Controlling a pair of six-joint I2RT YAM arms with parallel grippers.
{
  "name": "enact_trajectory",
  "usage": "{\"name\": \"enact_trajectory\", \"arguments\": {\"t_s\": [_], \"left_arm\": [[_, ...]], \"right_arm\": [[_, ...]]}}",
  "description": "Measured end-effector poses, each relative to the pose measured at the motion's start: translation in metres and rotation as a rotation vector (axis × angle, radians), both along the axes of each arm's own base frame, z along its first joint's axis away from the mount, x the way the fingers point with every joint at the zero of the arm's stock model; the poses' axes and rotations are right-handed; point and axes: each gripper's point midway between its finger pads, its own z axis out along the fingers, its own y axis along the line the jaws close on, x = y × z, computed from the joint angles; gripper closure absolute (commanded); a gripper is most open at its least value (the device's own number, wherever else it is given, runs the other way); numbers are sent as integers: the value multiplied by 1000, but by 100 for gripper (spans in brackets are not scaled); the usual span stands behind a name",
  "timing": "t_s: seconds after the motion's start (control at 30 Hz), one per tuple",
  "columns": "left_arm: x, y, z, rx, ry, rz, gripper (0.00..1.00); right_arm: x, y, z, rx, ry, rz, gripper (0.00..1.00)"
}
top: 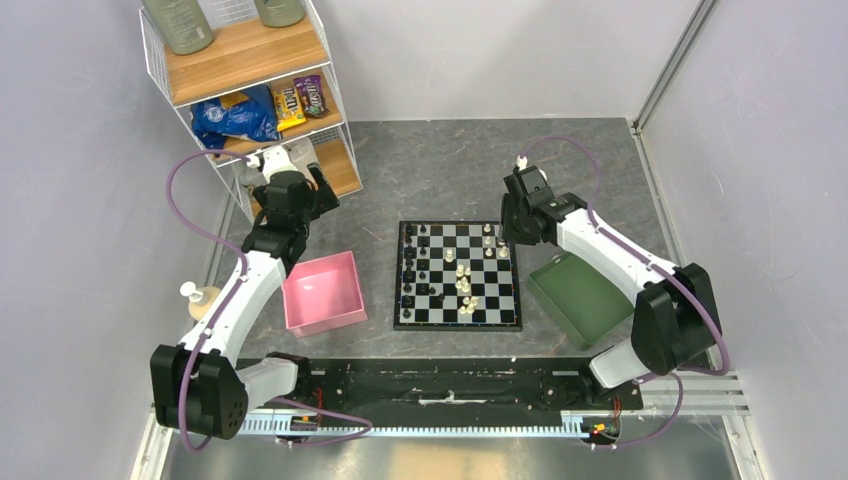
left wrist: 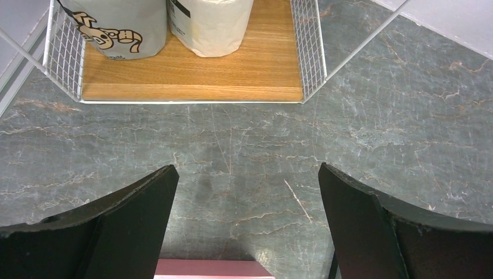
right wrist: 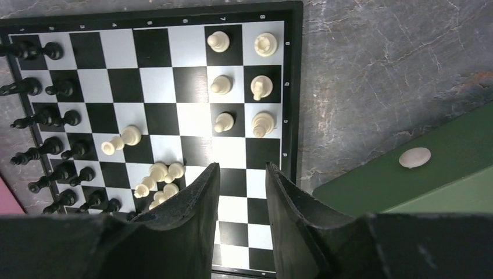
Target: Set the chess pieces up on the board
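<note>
Chessboard, square, black-and-white chequered with dark border (top: 458,276), lies mid-worktop on grey marbled worktop (top: 440,170). Tiny black chess pieces (right wrist: 71,118) line its left edge in two columns. Six cream-white chess pieces (right wrist: 263,87) stand in two columns at its far right corner, and more cream ones (right wrist: 158,171) are bunched loose near centre. Right pincer (right wrist: 241,170) hovers over board's right edge, partly spread, empty. Dark green tray (top: 575,295) lies just right of board. Left pincer (left wrist: 247,174) is spread wide over bare worktop between pink square tray (top: 326,322) and white wire shelf (left wrist: 192,75).

Pink tray (top: 322,292) left, green tray (top: 580,298) right, wire shelf (top: 250,50) (snacks (top: 300,100) inside) behind.
</note>
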Motion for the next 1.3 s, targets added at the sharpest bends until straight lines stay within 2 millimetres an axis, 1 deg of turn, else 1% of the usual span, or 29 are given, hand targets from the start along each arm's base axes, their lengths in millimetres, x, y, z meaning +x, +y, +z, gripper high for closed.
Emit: {"name": "enact_trajectory", "arguments": {"t_s": [0.07,0.17,0.43,0.7,1.0,1.3], "left_arm": [[0,0,0,-1,0,0,0],[0,0,0,-1,0,-2,0],[0,-1,0,-2,1,-3,0],[0,-1,0,-2,1,-3,0],[0,0,0,-1,1,-2,0],[0,0,0,-1,1,-1,0]], "right_arm": [[-2,4,4,12,-6,12,57],[-7,16,2,16,3,48,57],[-24,64,-13,17,54,177,57],[-30,96,-11,32,57,255,57],[-37,117,-16,26,72,306,56],[-41,118,-19,6,90,321,54]]}}
